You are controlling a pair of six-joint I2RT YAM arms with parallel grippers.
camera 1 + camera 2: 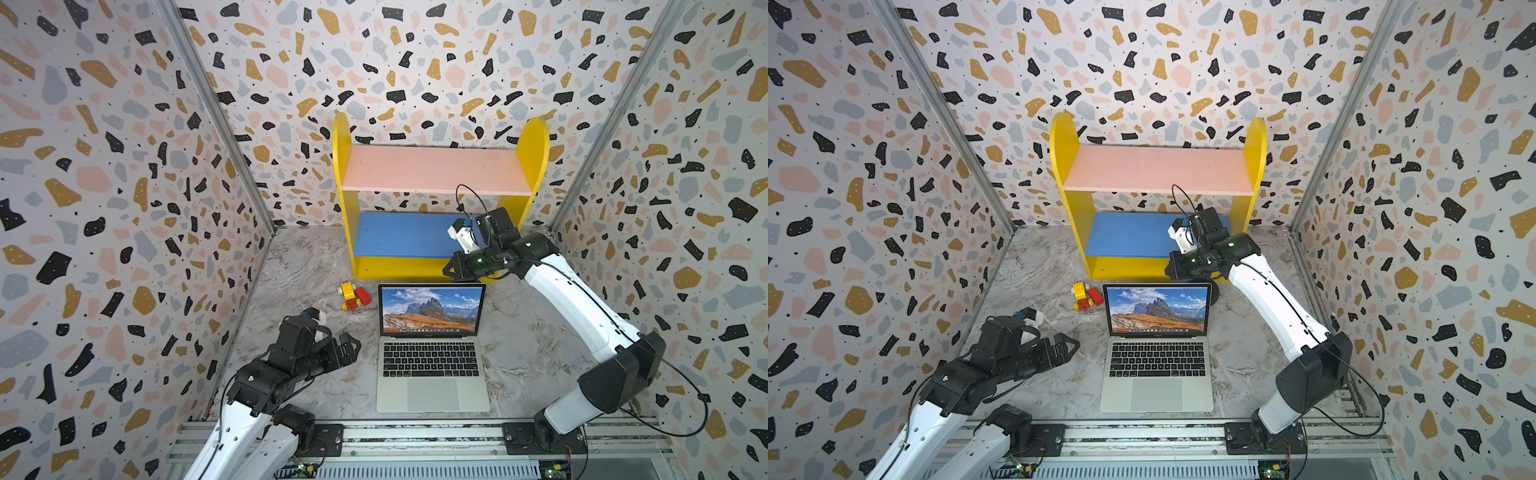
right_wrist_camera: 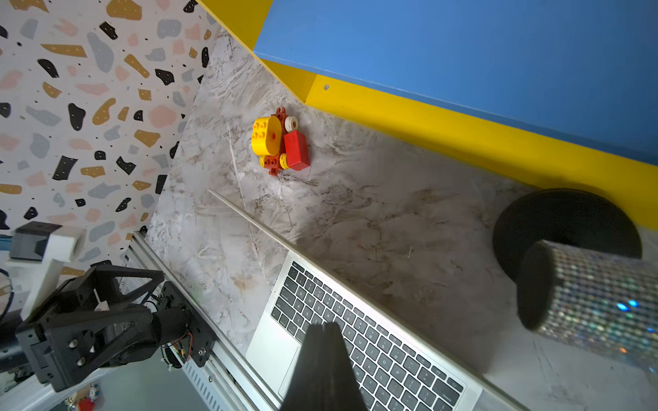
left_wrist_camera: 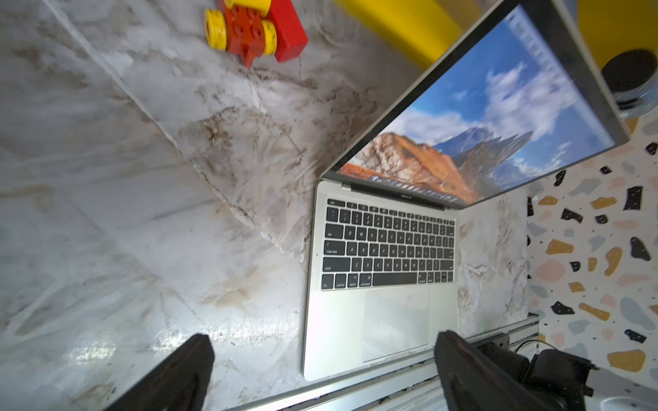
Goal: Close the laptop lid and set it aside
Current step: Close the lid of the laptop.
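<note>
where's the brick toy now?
In a top view the brick toy sits on the table, just left of the laptop lid, before the yellow shelf.

**Open laptop [image 1: 432,374] before the yellow shelf [image 1: 399,268], as I see it**

The laptop is thin and silver-grey, with black keys and a large pale trackpad. It lies flat in front of the middle of the yellow shelf, its edges about square to the shelf's front board. Its hinge side faces the shelf and its trackpad side faces away. The laptop lid [image 1: 432,309] stands raised, roughly upright with a slight lean back toward the shelf. Its lit screen, inside a black border, shows orange-brown slopes, grey peaks and blue sky with white clouds. From my wrist views I see the lid's top edge [image 2: 249,220] near the shelf but apart from it.
</note>
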